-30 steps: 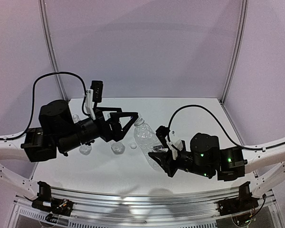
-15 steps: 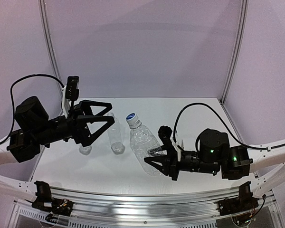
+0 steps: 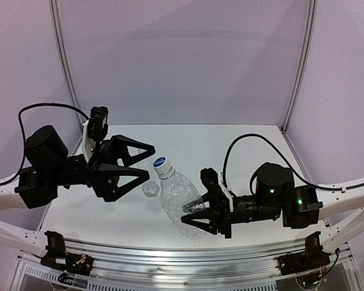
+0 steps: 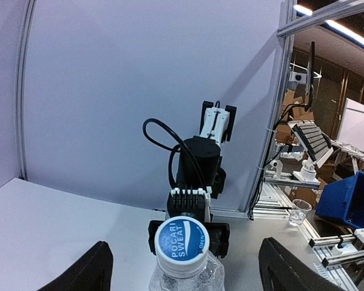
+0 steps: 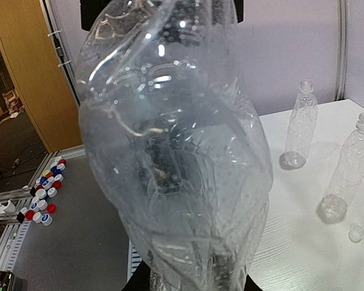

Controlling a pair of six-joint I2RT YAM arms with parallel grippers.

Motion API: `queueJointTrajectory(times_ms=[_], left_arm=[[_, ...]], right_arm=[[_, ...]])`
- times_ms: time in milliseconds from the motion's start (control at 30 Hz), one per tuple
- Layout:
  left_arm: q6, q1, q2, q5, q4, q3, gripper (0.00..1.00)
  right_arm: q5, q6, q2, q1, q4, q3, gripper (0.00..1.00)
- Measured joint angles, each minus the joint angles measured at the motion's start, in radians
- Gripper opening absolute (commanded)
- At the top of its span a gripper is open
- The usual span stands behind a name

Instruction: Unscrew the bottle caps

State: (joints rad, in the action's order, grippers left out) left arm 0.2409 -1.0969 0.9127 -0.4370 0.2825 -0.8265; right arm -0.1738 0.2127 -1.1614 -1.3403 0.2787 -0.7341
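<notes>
My right gripper (image 3: 197,215) is shut on the lower body of a clear crinkled bottle (image 3: 181,200) and holds it tilted up to the left. The bottle fills the right wrist view (image 5: 176,151), with my right gripper (image 5: 194,282) at its base. Its cap (image 3: 162,163) is white with a blue top. My left gripper (image 3: 147,162) is open, its fingertips just short of the cap without touching it. In the left wrist view the cap (image 4: 181,239) sits centred between the wide-open fingers (image 4: 88,270) of my left gripper (image 4: 183,245).
Two more clear bottles stand upright with open necks on the white table (image 5: 303,254), one farther off (image 5: 302,124) and one nearer (image 5: 346,176). A small loose cap (image 5: 355,233) lies by the nearer one. One bottle's base (image 3: 150,189) shows under my left gripper.
My right gripper has swung the bottle left and lower, bringing its cap towards my left gripper. My left arm pulled back left, then came right and now has its open fingers just short of the cap.
</notes>
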Motion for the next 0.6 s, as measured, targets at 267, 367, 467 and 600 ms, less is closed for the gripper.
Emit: queueJointTrajectory(times_ms=[267, 367, 467, 600], left_arm=[[-0.026, -0.018, 0.043, 0.003, 0.002, 0.0, 0.63], [-0.034, -0.021, 0.047, 0.008, 0.002, 0.0, 0.56], [-0.039, -0.024, 0.05, 0.011, 0.002, -0.001, 0.44], [-0.047, -0.028, 0.055, 0.019, 0.001, -0.005, 0.28]], right_arm=[[-0.032, 0.004, -0.01, 0.0, 0.0, 0.0, 0.29], [-0.035, 0.005, -0.022, 0.001, 0.0, -0.001, 0.29], [-0.04, 0.006, -0.032, 0.001, 0.0, -0.002, 0.29], [-0.044, 0.008, -0.034, 0.001, 0.0, -0.004, 0.29]])
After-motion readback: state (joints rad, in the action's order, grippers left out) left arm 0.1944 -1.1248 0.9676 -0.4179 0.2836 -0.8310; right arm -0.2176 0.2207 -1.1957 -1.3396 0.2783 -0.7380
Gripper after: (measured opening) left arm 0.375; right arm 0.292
